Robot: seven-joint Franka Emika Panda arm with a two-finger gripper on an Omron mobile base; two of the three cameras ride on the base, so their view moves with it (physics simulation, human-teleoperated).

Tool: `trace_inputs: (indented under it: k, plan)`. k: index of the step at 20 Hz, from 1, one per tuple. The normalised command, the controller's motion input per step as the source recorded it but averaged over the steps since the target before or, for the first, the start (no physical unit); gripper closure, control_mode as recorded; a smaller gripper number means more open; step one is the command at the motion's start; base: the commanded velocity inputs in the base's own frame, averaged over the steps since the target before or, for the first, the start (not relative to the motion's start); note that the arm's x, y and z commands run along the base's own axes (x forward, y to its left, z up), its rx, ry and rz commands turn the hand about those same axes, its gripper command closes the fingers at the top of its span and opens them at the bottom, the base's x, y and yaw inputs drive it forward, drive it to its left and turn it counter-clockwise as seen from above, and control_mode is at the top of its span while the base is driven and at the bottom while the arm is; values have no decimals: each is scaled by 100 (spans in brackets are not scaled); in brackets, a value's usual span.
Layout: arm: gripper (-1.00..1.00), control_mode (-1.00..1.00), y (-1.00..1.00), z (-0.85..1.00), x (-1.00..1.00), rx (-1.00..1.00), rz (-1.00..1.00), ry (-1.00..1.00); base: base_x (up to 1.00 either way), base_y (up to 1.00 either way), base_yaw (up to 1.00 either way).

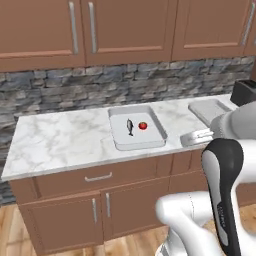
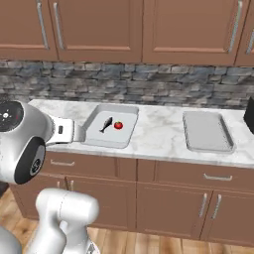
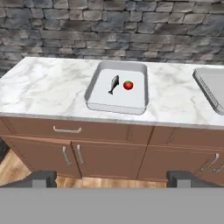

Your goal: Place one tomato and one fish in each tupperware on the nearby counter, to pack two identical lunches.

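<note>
On the counter (image 3: 48, 94), one tupperware (image 3: 97, 83) holds fish (image 3: 113, 84) beside tomato (image 3: 128, 85); claw (image 3: 112, 178) gapes wide.

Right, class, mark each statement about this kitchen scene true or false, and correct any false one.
1. The left tray holds a fish and a tomato. True.
2. The right tray also holds a fish and a tomato. False: nothing lies in it.
3. The fish lies to the left of the tomato in the hand view. True.
4. The gripper is clamped on a tomato. False: its fingers stand wide apart with nothing between them.
5. Both trays sit on the marble counter. True.
6. The cabinet doors below the counter hang open. False: they are all closed.
</note>
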Motion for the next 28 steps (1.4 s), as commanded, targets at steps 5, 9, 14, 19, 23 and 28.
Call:
trace_inputs:
  k: [5,9,14,19,23,28]
  plan:
    - [-100,100,0,0,0,0,0,0,-77,-100,0]
    - [-100,100,0,0,0,0,0,0,-73,-100,0]
    - [-100,100,0,0,0,0,0,0,-86,-100,0]
    - [-100,100,0,0,0,0,0,0,-100,-100,0]
    - [-100,100,0,0,0,0,0,0,-88,-100,-1]
    - [-100,100,0,0,0,0,0,0,-11,-100,-9]
